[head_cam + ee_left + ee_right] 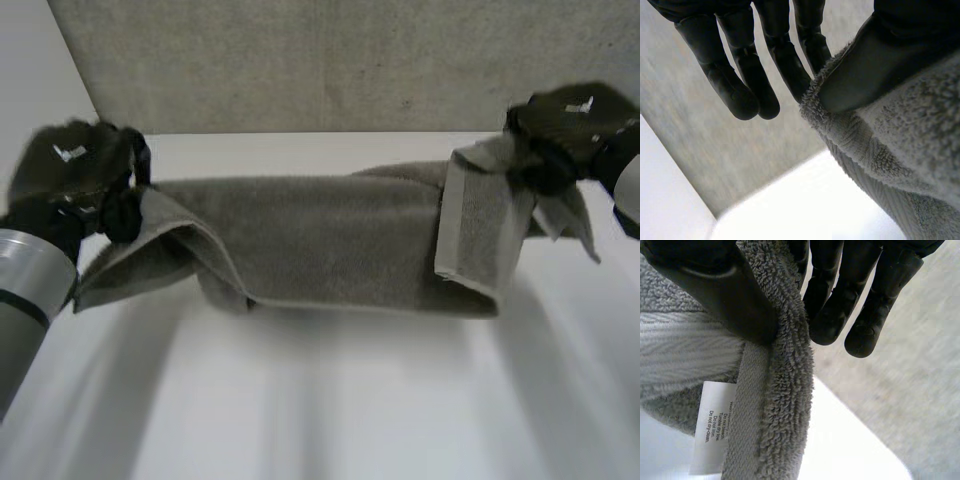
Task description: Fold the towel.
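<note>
Surface: white table (330, 400), bare in front of the hands. Room: grey, rough-textured wall (330, 60) stands behind the table's far edge; same wall seen past both sets of fingertips in the wrist views.

Item: grey terry towel (320, 240), doubled lengthwise into a long band and stretched btwn the two hands. Its lower fold hangs at table level; contact w/ the table can't be confirmed.

left hand (75, 165): at the towel's one end, upper corner. In its wrist view the thumb (875, 60) presses the towel's edge (910, 130) against the nearest finger: a pinch. Other fingers (740, 85) are straight, held close together, clear of the cloth. Corner below the hand droops in a loose flap.

right hand (570, 125): at the opposite end. The thumb (725, 295) clamps the hemmed edge (780, 390) against the fingers (875, 295), which run straight behind the cloth: also a pinch. White care label (715, 425) hangs from the hem just under the thumb. That end is turned over, flat-woven hem band facing up, a tail of cloth hanging beyond the hand.
</note>
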`<action>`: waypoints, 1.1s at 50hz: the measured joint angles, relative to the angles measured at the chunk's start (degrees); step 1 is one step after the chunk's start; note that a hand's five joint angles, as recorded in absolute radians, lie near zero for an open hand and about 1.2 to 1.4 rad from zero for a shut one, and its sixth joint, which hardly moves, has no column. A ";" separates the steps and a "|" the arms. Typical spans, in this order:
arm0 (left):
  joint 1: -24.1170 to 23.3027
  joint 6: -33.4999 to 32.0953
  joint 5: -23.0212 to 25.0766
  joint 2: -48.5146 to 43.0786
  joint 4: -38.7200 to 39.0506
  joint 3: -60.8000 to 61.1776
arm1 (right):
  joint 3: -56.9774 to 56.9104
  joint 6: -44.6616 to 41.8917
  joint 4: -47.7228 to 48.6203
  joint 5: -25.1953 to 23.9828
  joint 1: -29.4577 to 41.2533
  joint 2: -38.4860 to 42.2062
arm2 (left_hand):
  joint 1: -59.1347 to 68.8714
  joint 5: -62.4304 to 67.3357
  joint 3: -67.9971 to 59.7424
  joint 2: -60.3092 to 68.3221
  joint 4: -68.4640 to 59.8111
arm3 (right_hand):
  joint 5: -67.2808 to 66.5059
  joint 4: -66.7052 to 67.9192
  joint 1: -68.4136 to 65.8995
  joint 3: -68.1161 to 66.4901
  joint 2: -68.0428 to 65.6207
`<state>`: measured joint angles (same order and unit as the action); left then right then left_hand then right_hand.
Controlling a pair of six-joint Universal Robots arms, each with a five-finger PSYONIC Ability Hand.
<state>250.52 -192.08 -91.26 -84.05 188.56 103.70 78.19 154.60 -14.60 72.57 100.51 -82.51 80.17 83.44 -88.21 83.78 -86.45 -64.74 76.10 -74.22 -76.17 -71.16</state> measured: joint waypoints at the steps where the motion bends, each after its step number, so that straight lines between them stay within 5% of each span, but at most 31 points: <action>1: 0.32 -0.01 0.30 -2.17 -0.06 0.03 | -0.08 -0.59 -0.47 -0.24 -0.14 1.49 | 0.00 0.00 0.00 0.00 0.00 | 0.00 0.00 0.00 0.00 0.00; 8: 1.23 -0.14 1.76 -17.43 0.02 -1.98 | -1.65 -1.23 0.55 -0.78 0.15 12.72 | 0.00 0.00 -0.05 0.00 -0.01 | 0.00 0.00 0.00 0.00 0.00; 18: 1.68 -0.03 1.95 -32.90 0.22 -14.55 | -8.28 10.20 10.33 0.95 -0.30 26.17 | 0.00 0.00 -0.09 0.00 -0.01 | 0.06 -0.08 0.24 0.07 0.03; 22: 1.70 -0.13 1.79 -34.69 0.30 -19.32 | -10.49 13.89 12.12 2.81 -0.53 28.85 | 0.00 0.00 -0.10 0.00 -0.01 | 25.71 -25.68 25.18 25.58 23.51; 26: 1.62 -0.14 1.61 -35.41 0.07 -23.39 | -11.64 15.69 12.72 4.50 -0.46 30.16 | -26.98 -26.49 26.85 -27.31 28.17 | 57.66 -56.66 55.41 57.15 53.25; 29: 1.50 -0.26 1.56 -35.00 -0.52 -24.81 | -11.23 15.35 12.92 4.60 -0.30 29.75 | -56.15 -57.83 58.75 -56.64 60.43 | 61.74 -61.74 60.58 62.26 56.88; 33: 1.43 -0.50 1.53 -32.76 -2.03 -23.73 | -7.70 11.00 13.81 2.11 -0.34 25.84 | -64.34 -69.60 73.16 -68.36 70.96 | 61.74 -61.80 61.02 62.31 56.88; 43: 1.89 -0.76 1.85 -23.46 -2.53 -13.30 | 4.08 -9.63 16.19 -7.09 0.66 16.08 | -64.35 -70.00 73.45 -68.59 70.96 | 61.74 -61.80 61.20 62.32 56.88; 55: 2.19 -0.79 1.79 -20.48 -1.79 -4.61 | 1.60 -23.32 15.77 -8.69 9.68 22.28 | -64.35 -69.84 73.45 -68.59 70.96 | 61.58 -61.79 60.78 62.28 56.81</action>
<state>252.71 -192.87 -89.46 -104.53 186.78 99.10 79.79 131.28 1.16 63.89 110.20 -60.23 15.82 13.60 -14.76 15.19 -15.49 -3.16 14.31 -13.44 -13.89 -14.35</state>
